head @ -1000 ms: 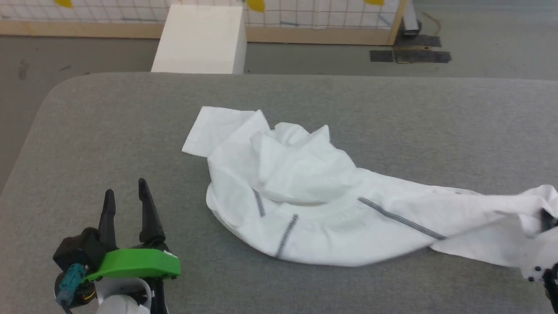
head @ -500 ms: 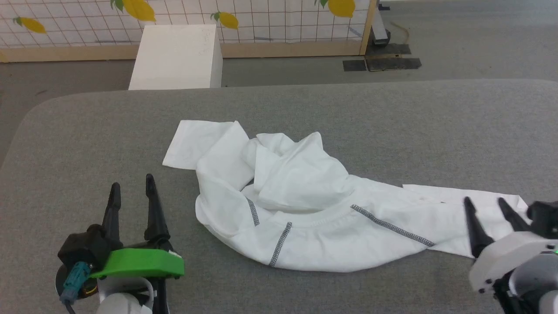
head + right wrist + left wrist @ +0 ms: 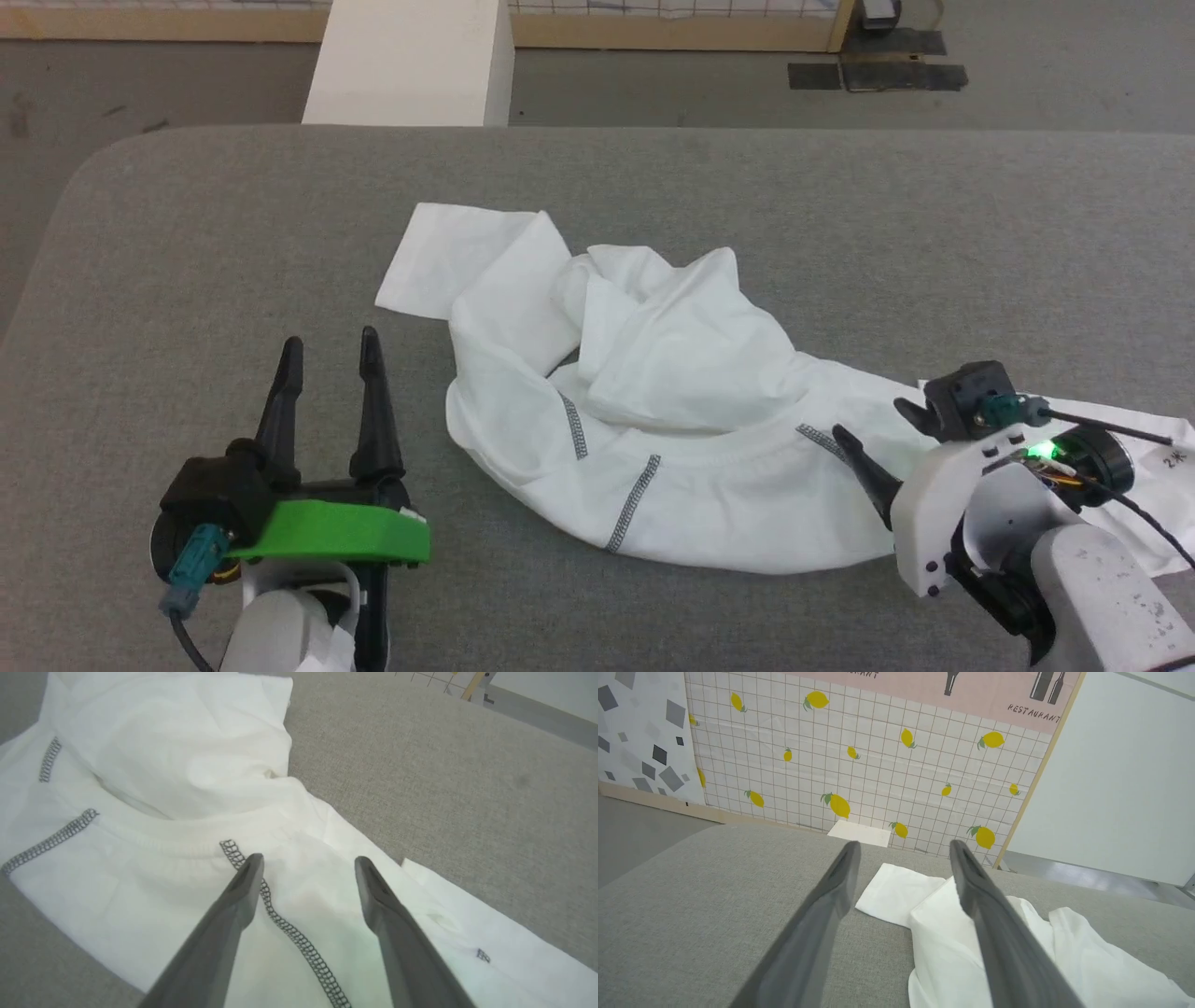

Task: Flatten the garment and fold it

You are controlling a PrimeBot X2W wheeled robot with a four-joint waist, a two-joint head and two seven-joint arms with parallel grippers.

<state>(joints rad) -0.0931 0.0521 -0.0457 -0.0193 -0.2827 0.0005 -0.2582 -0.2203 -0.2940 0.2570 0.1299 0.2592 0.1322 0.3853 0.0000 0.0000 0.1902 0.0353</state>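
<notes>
1. The garment lies crumpled on the worktop.
2. The left tool, fingers spread and empty, sits just left of the garment, apart from it.
3. The right tool, spread and empty, hangs over the garment's right part, above a zigzag seam.

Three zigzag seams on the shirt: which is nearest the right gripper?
The rightmost seam: it passes between the right gripper's open fingers. The middle seam and left seam lie farther left on the garment.
</notes>
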